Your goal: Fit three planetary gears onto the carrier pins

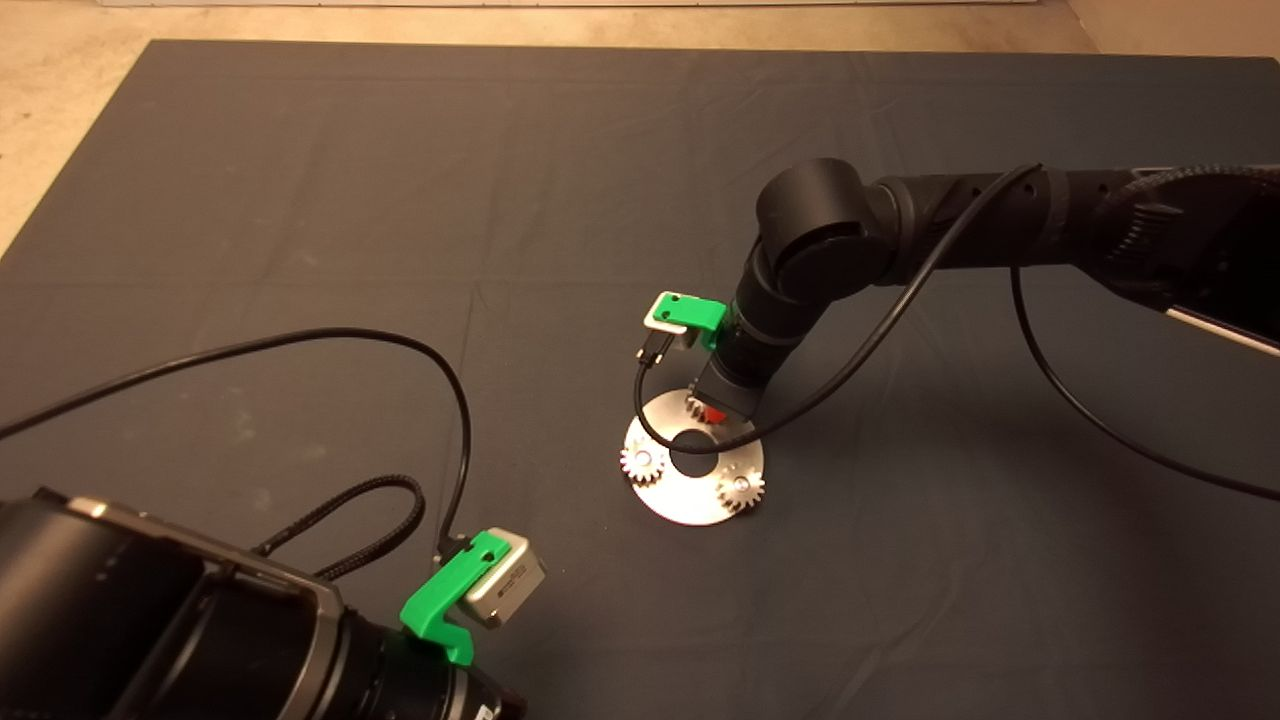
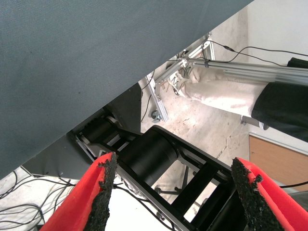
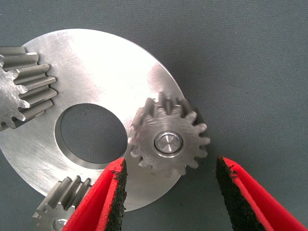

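Apparently all three planetary gears [image 1: 741,489] are seated on carrier pins [image 3: 168,143]. Right gripper [image 3: 169,192] is spread just beside the third gear [image 3: 168,142], nothing pinched. Teeth could be snagged on retract, lifting it. Left gripper [image 2: 174,192] is parked, spread.

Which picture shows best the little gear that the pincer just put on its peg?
The right wrist view: the gear fills the middle, seated on its pin, between the open right pincer. In the head view the arm mostly hides this gear. The left wrist view misses it entirely.
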Motion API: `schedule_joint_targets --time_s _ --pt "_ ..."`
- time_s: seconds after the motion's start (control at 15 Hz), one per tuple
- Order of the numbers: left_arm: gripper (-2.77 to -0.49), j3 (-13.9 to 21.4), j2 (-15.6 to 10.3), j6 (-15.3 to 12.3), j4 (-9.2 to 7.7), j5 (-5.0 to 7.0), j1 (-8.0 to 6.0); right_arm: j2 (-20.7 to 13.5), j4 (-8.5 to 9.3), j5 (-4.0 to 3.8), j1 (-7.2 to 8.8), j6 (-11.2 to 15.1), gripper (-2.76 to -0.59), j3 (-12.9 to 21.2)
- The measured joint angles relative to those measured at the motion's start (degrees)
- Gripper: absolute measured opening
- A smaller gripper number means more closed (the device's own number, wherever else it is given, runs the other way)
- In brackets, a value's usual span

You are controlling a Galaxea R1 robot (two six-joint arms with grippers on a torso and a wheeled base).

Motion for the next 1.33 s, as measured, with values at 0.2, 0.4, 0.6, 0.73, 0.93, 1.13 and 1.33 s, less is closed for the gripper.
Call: schedule_joint_targets --time_s 0.2,0.4,0.6,0.73,0.93,1.13,1.33 --pt "-1.61 0.00 -0.24 0.02 0.00 0.00 0.00 -0.76 0.00 0.17 0.02 0.00 -2.04 0.98" --pt "-1.61 0.00 -0.33 0.00 0.00 0.00 0.02 -4.80 0.20 2.51 1.12 1.26 -2.04 7.25" --pt "-1.61 0.00 -0.35 0.00 0.00 0.05 0.00 -14.63 0.69 4.58 6.54 5.57 -2.04 17.88" --pt "-1.61 0.00 -0.32 0.02 0.01 0.13 0.00 -23.84 0.95 4.63 7.05 9.84 -2.04 28.56" --pt "-1.61 0.00 -0.32 1.54 0.27 0.67 0.04 -40.02 2.22 6.12 6.30 17.57 -2.04 42.64" --pt "-1.61 0.00 -0.15 1.89 0.55 0.76 0.04 -48.10 2.18 8.24 -0.29 21.36 -2.04 46.58" --pt "-1.61 0.00 -0.30 3.99 0.63 0.94 1.34 -48.82 1.68 12.29 -11.68 22.42 -2.04 47.71"
